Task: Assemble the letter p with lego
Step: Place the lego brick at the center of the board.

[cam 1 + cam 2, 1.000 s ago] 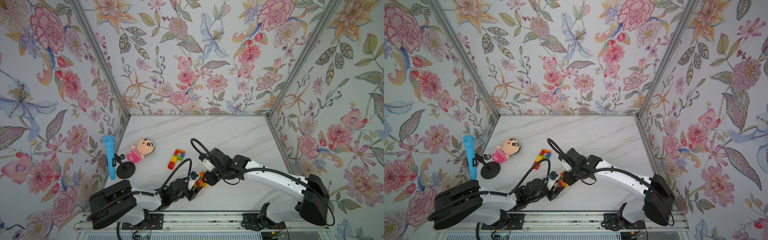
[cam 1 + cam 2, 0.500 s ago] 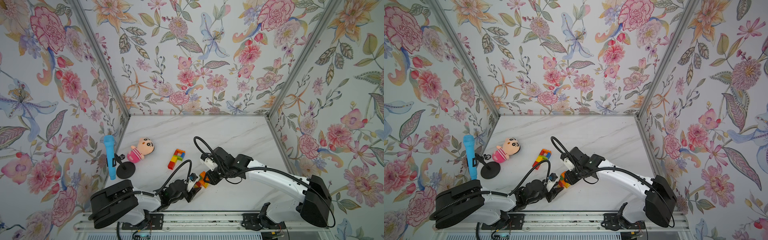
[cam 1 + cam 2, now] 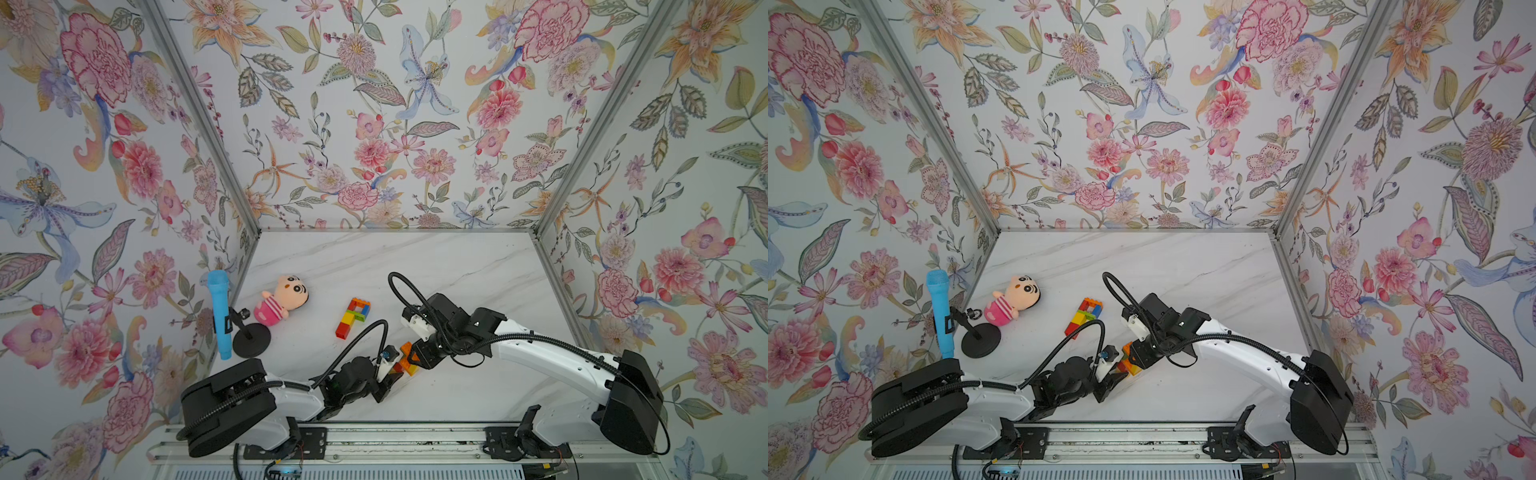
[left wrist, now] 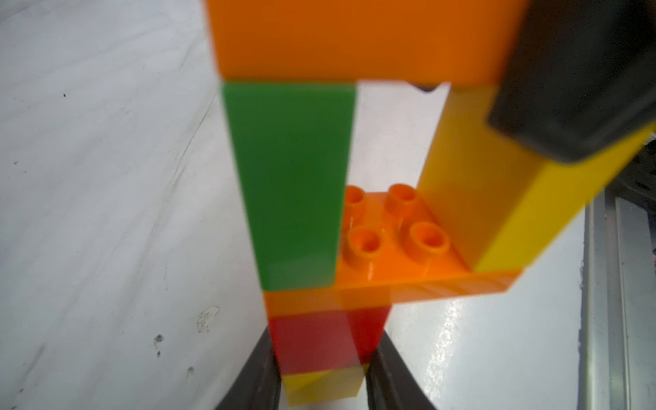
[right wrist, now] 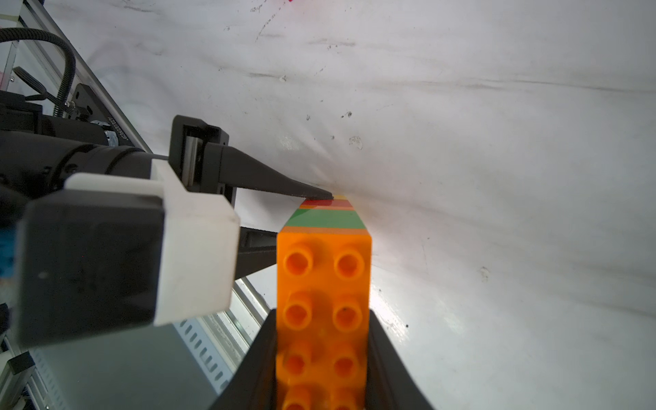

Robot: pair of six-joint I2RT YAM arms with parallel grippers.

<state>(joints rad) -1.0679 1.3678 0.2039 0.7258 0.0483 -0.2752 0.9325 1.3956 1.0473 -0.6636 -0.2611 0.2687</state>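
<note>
A lego stack is held between both grippers near the table's front edge. In the left wrist view it shows an orange long brick, green and yellow bricks, a second orange brick with bare studs, then red and yellow. My left gripper is shut on the red brick at the foot of the stack. My right gripper is shut on the long orange brick at the other end. A second multicoloured lego figure lies flat mid-table, apart from both arms.
A pink plush doll lies at the left. Beside it a blue microphone leans on a black round stand by the left wall. A metal rail runs along the front edge. Flowered walls close three sides.
My left gripper's jaws have closed in onto the lower bricks of the stack. The right gripper has kept its hold and moved very little.
</note>
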